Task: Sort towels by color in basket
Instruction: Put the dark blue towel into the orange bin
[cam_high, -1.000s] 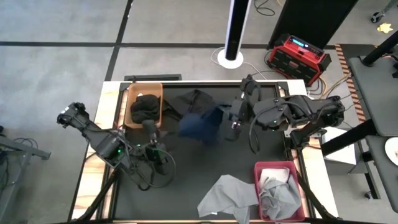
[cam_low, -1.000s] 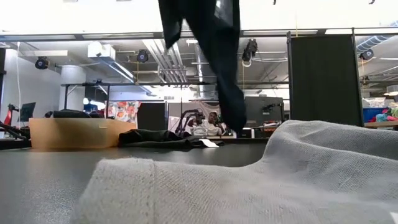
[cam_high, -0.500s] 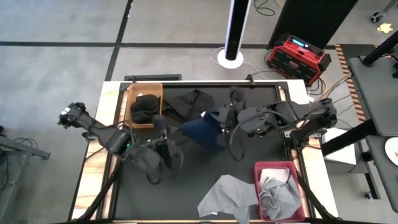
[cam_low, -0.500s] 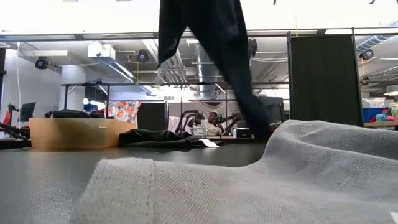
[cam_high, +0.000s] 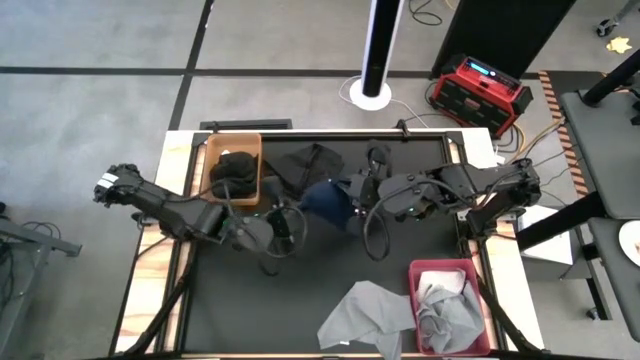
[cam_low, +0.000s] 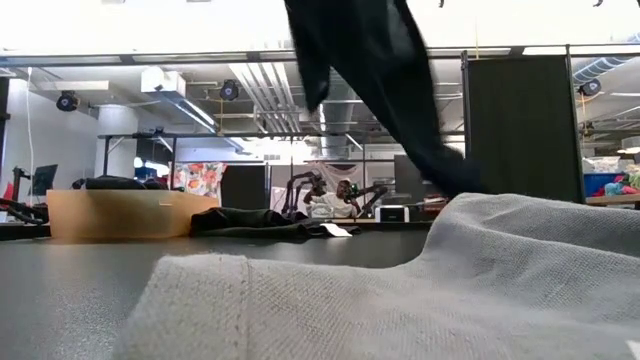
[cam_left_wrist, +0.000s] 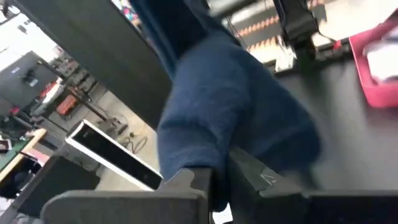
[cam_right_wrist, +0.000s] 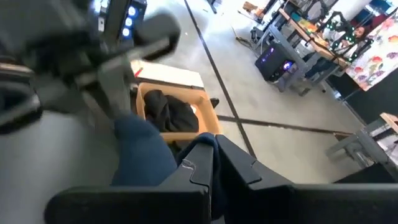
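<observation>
Hanging above the middle of the bench (cam_high: 300, 300), the navy blue towel (cam_high: 328, 202) is pinched between the right gripper (cam_high: 352, 190) fingers and the left gripper (cam_high: 290, 222) fingers, one on each side. It looks like mid-carry; next it needs moving to its basket, maybe the brown basket (cam_high: 231, 145) with black towels (cam_high: 234, 170).

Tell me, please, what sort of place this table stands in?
Probably a robotics lab or workshop: the low view shows exposed ceiling ducts and other robot arms on benches behind, and the high view shows a red equipment case on a bare concrete floor.
</observation>
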